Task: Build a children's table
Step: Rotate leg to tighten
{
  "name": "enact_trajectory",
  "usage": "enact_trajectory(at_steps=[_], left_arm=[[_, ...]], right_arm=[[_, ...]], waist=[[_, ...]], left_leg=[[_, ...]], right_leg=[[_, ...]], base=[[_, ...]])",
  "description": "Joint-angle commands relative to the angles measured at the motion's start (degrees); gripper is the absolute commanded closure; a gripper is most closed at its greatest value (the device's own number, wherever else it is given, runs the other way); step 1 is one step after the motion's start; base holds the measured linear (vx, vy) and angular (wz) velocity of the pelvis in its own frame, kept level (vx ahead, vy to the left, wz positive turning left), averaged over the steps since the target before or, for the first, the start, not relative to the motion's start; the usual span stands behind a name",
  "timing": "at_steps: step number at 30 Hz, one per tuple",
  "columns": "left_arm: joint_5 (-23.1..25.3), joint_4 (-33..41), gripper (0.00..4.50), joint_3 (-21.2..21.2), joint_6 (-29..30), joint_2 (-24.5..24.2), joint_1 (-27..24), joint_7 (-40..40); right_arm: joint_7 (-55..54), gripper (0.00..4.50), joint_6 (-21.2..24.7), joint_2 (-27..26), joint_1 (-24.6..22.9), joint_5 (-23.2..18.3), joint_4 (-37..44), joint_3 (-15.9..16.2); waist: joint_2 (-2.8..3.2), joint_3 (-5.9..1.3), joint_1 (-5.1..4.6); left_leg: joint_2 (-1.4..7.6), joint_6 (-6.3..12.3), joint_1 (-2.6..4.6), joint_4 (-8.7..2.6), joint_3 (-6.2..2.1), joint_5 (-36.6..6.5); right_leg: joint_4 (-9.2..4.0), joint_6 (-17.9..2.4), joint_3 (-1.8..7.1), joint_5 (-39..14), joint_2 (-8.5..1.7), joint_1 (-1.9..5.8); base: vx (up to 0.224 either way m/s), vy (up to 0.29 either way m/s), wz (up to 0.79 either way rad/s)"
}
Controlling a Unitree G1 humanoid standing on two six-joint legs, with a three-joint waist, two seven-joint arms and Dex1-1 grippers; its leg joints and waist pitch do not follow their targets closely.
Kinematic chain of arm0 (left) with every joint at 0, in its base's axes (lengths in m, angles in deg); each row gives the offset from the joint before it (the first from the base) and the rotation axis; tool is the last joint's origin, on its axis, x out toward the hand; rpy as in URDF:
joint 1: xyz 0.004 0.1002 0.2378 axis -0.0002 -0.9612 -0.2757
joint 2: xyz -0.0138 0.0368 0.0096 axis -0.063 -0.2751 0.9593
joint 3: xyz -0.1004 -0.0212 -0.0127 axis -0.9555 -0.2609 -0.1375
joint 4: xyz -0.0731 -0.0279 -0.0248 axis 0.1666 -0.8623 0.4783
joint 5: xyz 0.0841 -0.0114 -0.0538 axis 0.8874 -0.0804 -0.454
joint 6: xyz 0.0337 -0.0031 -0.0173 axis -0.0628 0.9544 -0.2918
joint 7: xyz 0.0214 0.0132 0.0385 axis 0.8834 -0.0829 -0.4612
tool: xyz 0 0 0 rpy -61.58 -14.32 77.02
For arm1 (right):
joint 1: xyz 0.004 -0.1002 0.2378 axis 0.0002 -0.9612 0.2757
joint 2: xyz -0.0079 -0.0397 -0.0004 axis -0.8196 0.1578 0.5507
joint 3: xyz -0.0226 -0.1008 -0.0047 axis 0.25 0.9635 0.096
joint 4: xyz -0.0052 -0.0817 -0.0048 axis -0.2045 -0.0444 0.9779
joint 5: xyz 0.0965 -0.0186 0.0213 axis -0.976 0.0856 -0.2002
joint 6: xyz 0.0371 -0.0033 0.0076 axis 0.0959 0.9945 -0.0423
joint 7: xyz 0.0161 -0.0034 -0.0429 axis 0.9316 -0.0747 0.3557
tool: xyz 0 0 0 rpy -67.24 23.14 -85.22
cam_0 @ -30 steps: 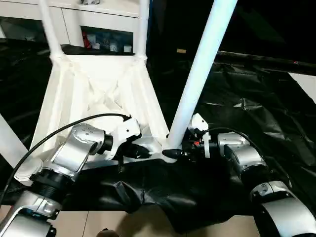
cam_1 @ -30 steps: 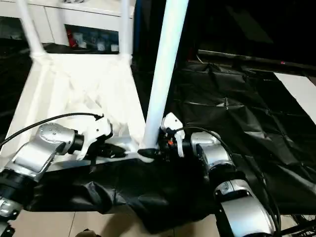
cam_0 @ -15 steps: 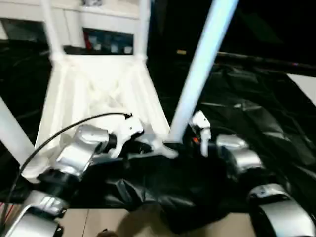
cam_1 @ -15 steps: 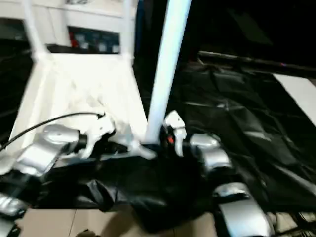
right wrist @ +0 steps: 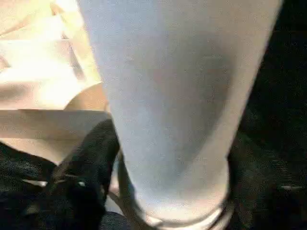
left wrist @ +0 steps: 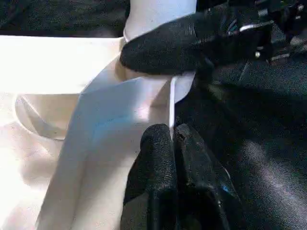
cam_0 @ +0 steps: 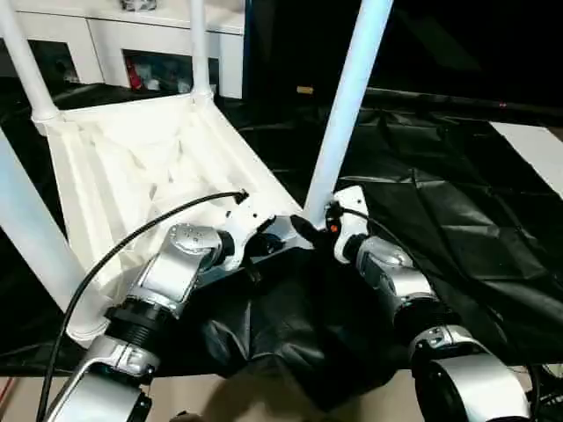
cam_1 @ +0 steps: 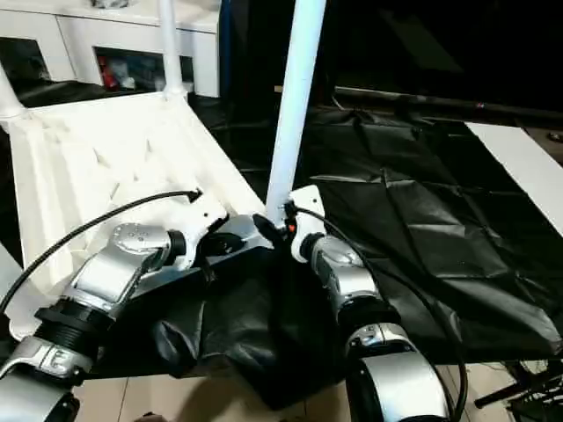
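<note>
Compared with a second ago, both end effectors are now sitting further up the tabletop's near right corner, though the camera has shifted too. Upside down on black sheeting, the children's table (cam_0: 132, 158) is looking light, stiff and slick; the corner rim and a leg's base are probably the best holds. Pinched shut, the left end effector (left wrist: 170, 143) is gripping the corner's thin edge. Just right of it, the right end effector (cam_0: 308, 230) is closing around the near right leg (cam_0: 347, 97) at its socket.
</note>
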Motion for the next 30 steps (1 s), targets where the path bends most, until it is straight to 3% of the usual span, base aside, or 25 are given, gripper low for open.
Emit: enact_trajectory(at_steps=[1,4,7,10,11,14,20,30], left_arm=[[-2.80,3.11,4.50,2.87,-3.20,1.54,0.36,3.81],[-3.14,3.52,4.50,3.14,-2.78,-0.47,-0.51,6.59],[-3.28,3.59,4.50,3.71,-3.32,-2.86,-0.98,9.90],[-3.39,3.63,4.50,3.95,-3.84,-4.32,-1.15,12.21],[-3.59,3.70,4.50,3.99,-4.61,-5.46,-1.25,14.24],[-4.54,4.40,4.50,3.85,-4.87,-7.03,-1.61,17.22],[-6.79,5.90,4.50,4.06,-6.06,-9.69,-2.54,22.57],[-5.78,4.23,4.50,3.57,-6.66,-9.74,-1.78,21.12]], right_arm=[[7.03,0.95,-0.37,-2.11,0.29,0.80,0.10,4.21],[15.50,0.79,-0.24,0.89,-0.18,1.10,1.28,6.39],[25.11,0.79,-1.47,4.88,-1.45,2.26,3.08,9.44],[29.96,0.79,-1.18,6.97,-1.94,2.05,3.90,10.10],[33.97,0.79,-0.49,8.47,-2.13,1.61,4.30,10.30],[38.82,0.79,0.22,10.23,-2.39,1.15,4.77,10.69],[44.08,1.01,1.83,11.88,-2.86,0.39,5.92,11.85],[44.04,1.77,2.39,10.67,-4.27,0.40,7.26,12.21]], waist=[[0.76,-3.45,0.28],[0.97,-3.60,0.33],[0.76,-3.82,0.61],[0.71,-3.74,1.03],[0.14,-3.67,1.34],[0.49,-3.37,1.98],[0.42,-3.33,2.17],[0.43,-3.54,2.57]], left_leg=[[-0.65,-0.35,0.17,-3.95,0.51,-20.98],[-0.53,0.24,0.27,-3.80,0.75,-18.60],[-0.55,1.24,0.14,-3.52,0.91,-15.66],[-0.51,2.27,0.34,-3.41,1.11,-14.21],[-0.50,2.48,0.40,-3.41,1.16,-13.98],[-0.32,1.86,0.90,-3.58,1.22,-16.65],[-0.32,0.65,0.79,-3.78,1.03,-18.47],[-0.33,0.19,0.69,-3.74,1.01,-16.60]], right_leg=[[-4.82,-8.04,1.59,-21.20,-1.97,2.34],[-4.18,-10.17,1.75,-15.37,-1.79,2.52],[-3.65,-11.64,1.73,-11.09,-1.75,3.06],[-3.41,-12.70,1.83,-8.71,-1.65,3.05],[-3.42,-12.89,1.80,-9.22,-1.73,3.06],[-3.79,-12.68,1.87,-12.61,-1.84,2.61],[-4.01,-11.35,1.92,-16.34,-1.97,2.67],[-3.64,-11.42,1.94,-14.12,-1.95,2.80]], base=[[0.000,0.000,0.00],[0.000,0.000,0.00],[0.021,-0.001,0.01],[0.000,0.000,0.00],[0.000,0.000,0.00],[0.000,0.000,0.00],[0.000,0.000,0.00],[0.000,0.000,0.00]])
